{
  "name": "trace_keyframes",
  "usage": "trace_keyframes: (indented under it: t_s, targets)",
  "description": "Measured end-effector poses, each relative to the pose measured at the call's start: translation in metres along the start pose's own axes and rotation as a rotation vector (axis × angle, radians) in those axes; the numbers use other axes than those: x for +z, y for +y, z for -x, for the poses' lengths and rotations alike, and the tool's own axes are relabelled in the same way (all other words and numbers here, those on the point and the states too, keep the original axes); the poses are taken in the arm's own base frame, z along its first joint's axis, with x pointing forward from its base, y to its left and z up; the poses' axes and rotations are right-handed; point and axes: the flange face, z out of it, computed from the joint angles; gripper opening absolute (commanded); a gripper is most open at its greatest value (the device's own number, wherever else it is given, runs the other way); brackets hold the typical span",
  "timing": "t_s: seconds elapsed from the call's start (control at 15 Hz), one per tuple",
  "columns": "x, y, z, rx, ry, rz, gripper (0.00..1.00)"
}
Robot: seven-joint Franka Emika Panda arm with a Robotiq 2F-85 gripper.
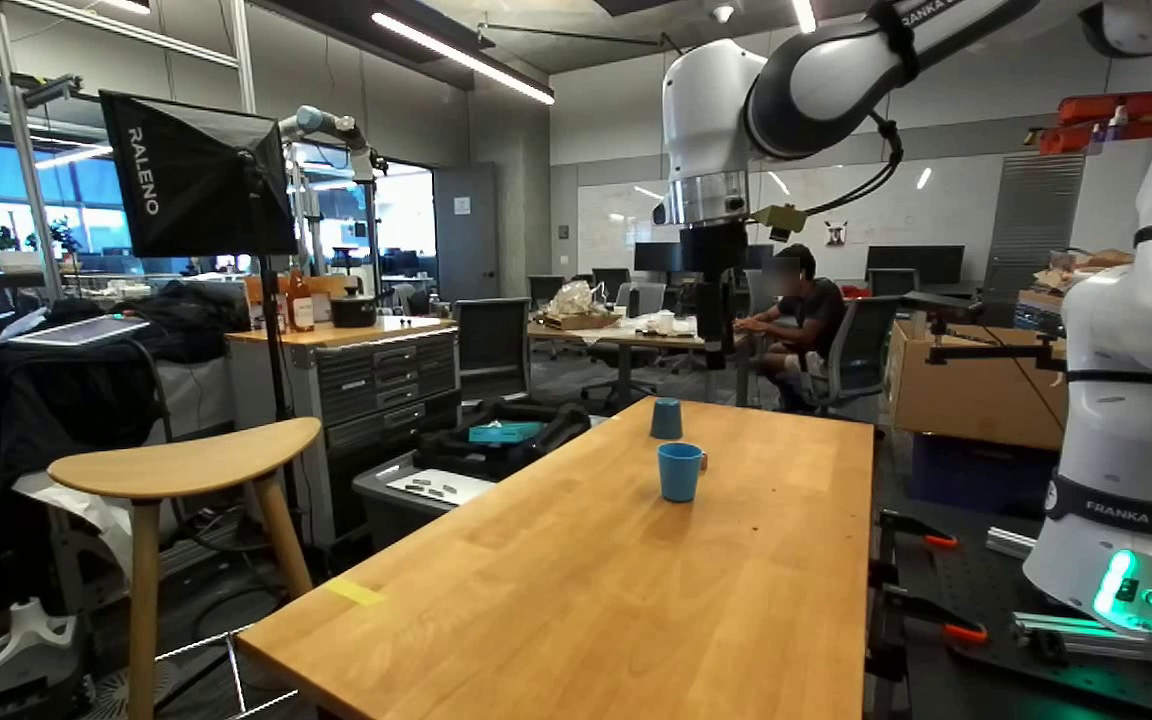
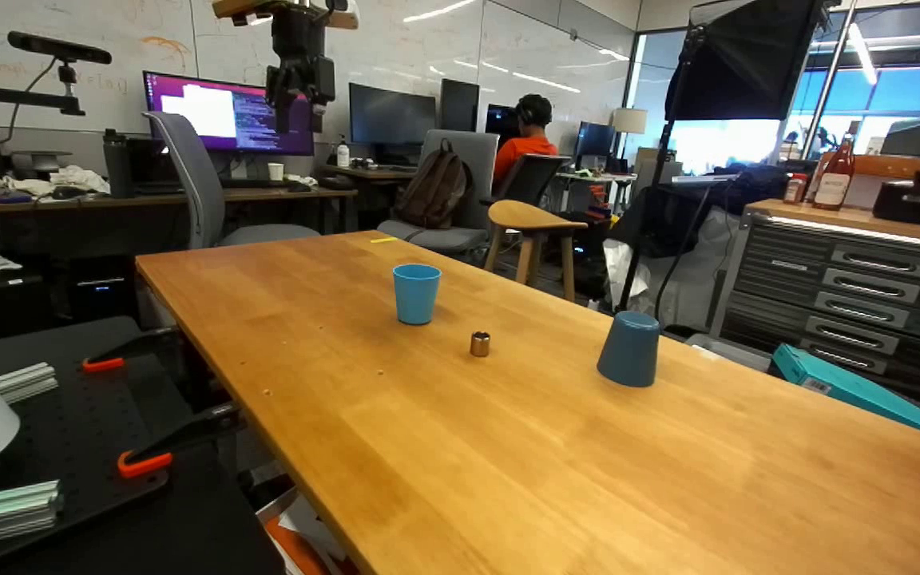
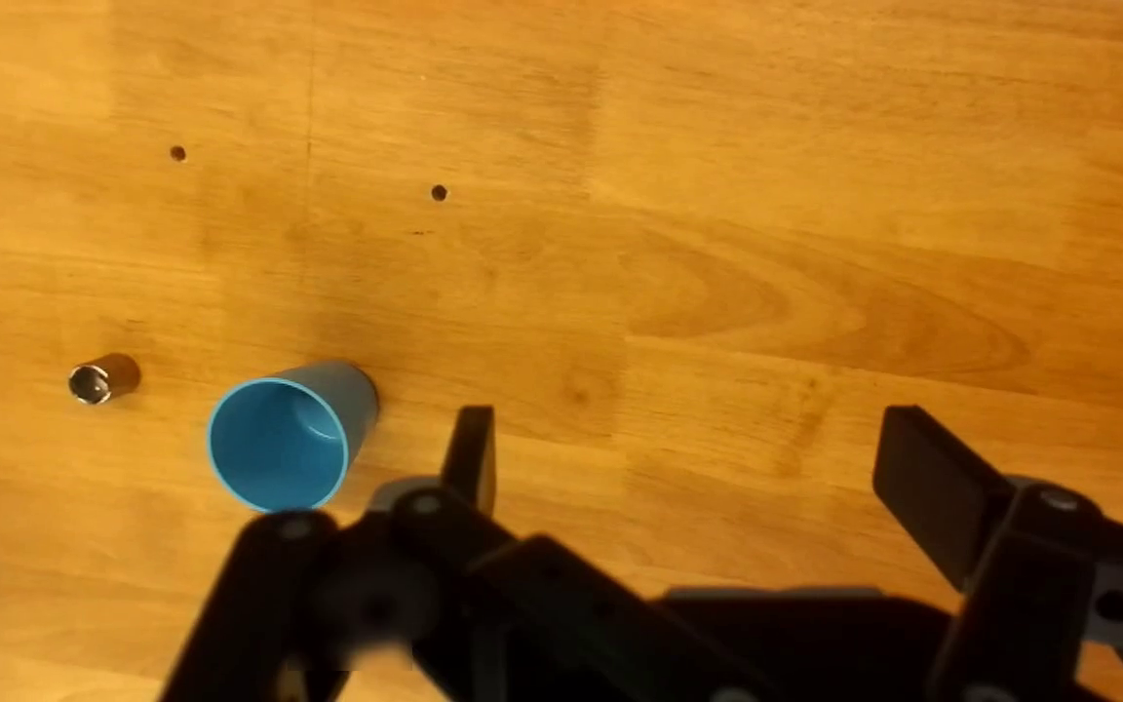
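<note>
The fingers (image 3: 932, 492) stand wide apart, the wooden surface (image 3: 766, 244) showing through the gap between them. In both exterior views they hang well above it. Nearest to them is a light blue cup (image 3: 293, 439): in the wrist view it sits just to the left of the fingers, below them and apart from them. The cup stands upright on the surface, its round mouth facing up. Its wall is smooth and plain, tapering from a wide mouth to a narrower base. The rim shows as a thin ring of brighter, paler blue. The inside is a deeper, even blue with a pale curved glint near the bottom, and from above the outer wall looks duller and greyer than the rim.

Farther to the left of the fingers, past the cup, is a small metal tube (image 3: 105, 378). It is silver on the outside, and its shiny, hollow end is turned up. In both exterior views a darker blue cup (image 2: 629, 349) of much the same shape rests upside down on the surface, its flat base on top. It is farther from the fingers than the light blue cup and the tube.
</note>
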Motion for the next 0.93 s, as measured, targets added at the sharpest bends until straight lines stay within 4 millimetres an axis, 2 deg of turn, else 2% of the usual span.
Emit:
trace_keyframes:
  t_s: [0.07,0.2,0.4,0.53,0.67,0.73,0.8,0.93]
  targets:
    - [-0.002,0.01,-0.003,0.021,0.002,-0.008,1.0]
    - [-0.008,0.056,-0.017,0.11,0.008,-0.053,1.0]
    - [-0.01,0.149,-0.034,0.272,0.014,-0.147,1.0]
    - [-0.002,0.212,-0.04,0.391,0.019,-0.193,1.0]
    - [0.005,0.265,-0.045,0.461,0.027,-0.266,1.0]
    - [0.007,0.28,-0.047,0.474,0.032,-0.28,1.0]
    - [0.012,0.285,-0.049,0.491,0.025,-0.281,1.0]
    - [0.034,0.286,-0.058,0.568,-0.013,-0.272,1.0]
